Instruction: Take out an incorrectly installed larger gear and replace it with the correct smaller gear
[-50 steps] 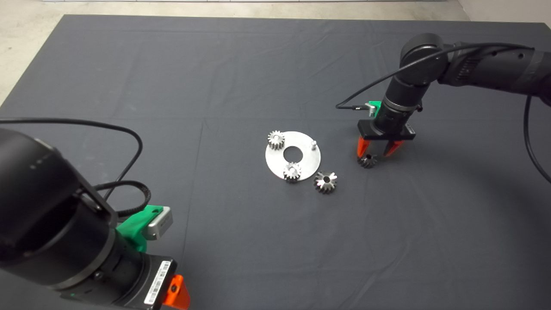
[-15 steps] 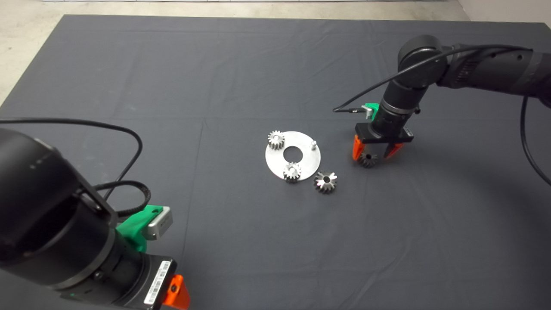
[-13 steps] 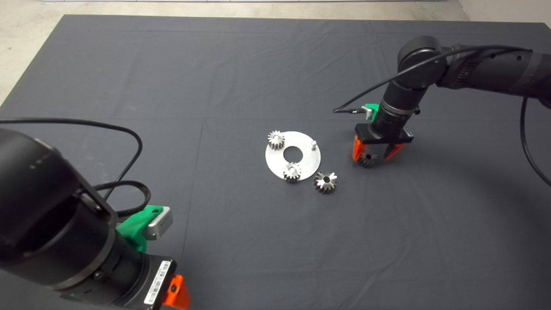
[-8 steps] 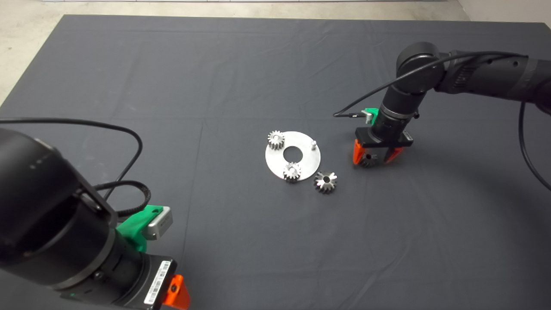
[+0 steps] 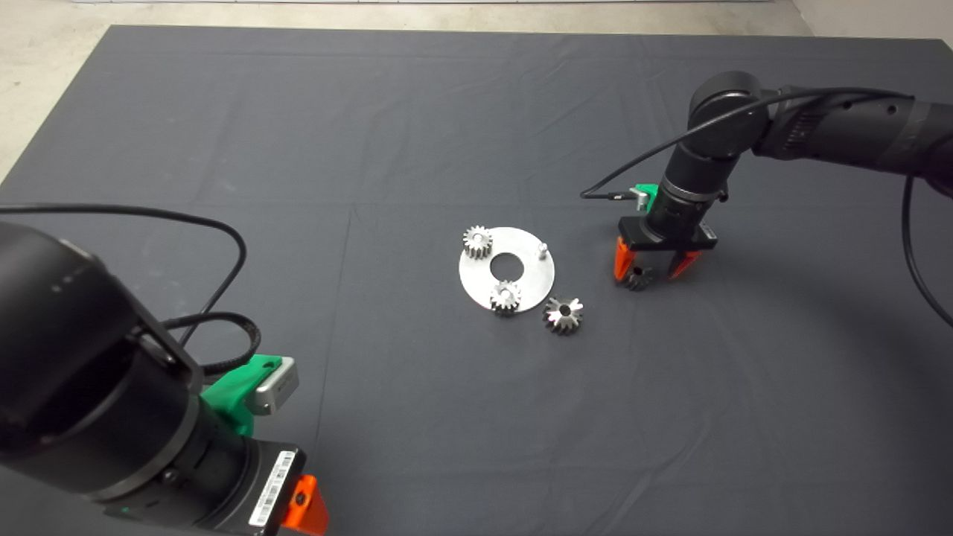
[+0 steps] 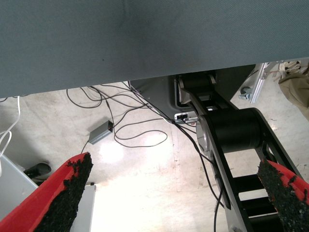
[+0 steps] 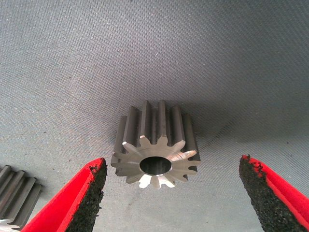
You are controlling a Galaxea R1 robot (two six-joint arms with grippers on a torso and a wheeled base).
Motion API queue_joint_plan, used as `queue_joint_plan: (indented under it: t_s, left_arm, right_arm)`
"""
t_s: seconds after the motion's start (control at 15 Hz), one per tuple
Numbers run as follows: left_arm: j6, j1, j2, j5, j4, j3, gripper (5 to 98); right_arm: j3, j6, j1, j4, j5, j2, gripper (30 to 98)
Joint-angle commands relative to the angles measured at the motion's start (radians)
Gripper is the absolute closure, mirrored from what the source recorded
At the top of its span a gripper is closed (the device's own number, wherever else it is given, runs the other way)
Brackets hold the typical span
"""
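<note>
Head view: the right tool straddles the smaller gear on the mat right of the round plate; the larger gear lies beside the plate.

Right wrist view: its fingers stand apart around the smaller gear, not touching.

Left wrist view: the left tool waits, spread wide.

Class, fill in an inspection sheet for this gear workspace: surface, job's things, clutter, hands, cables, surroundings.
Surface: dark mat, lightly creased.
Job's things: larger gear lies on the mat beside the round plate; smaller gear rests on the mat between the right hand's fingers; the plate carries two pale gears and one bare pin.
Clutter: nothing seen.
Hands: right hand open, straddling the smaller gear without touching; left hand open, parked at the mat's near left edge.
Cables: black cables along both arms; more on the floor.
Surroundings: pale concrete floor.
</note>
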Motion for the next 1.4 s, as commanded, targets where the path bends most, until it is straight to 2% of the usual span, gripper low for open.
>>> queue_joint_plan:
  t_s: [0.0,0.33,0.47,1.33]
  left_arm:
    - [0.004,-0.011,-0.005,0.008,0.005,0.002,15.3]
    - [0.004,-0.011,-0.008,0.008,0.007,-0.002,15.3]
    - [0.005,-0.011,-0.009,0.008,0.022,0.002,15.3]
    - [0.005,-0.011,-0.009,0.008,0.024,0.005,15.3]
  right_arm:
    - [-0.003,-0.008,0.022,-0.007,-0.129,0.029,55.8]
    - [-0.001,-0.008,0.022,-0.015,-0.129,0.028,55.8]
    - [-0.001,-0.008,0.023,-0.026,-0.129,0.027,55.8]
    - [-0.005,-0.008,0.018,-0.052,-0.129,0.019,55.8]
